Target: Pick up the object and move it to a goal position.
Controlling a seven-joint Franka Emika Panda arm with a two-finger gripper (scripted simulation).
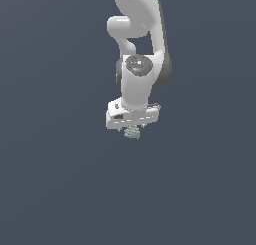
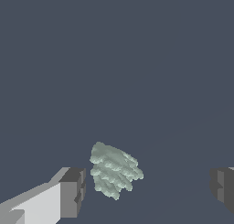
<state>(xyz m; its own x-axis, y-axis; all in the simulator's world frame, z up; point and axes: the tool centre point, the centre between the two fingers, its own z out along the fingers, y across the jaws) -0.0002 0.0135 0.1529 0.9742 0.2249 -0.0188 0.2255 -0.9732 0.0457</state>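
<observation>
Here my pincer [image 2: 145, 191] stands wide, holding nothing; the pale lumpy object [image 2: 114, 170] lies between my fingers, much nearer one finger [image 2: 73, 191] than the other, apparently not touching, its long axis slanting across the gap.

I see the object [image 2: 114, 170], a small pale grey-green cluster of tiny knobs, lying on the dark floor with its narrow end pointing up and to the left in my wrist view.
</observation>
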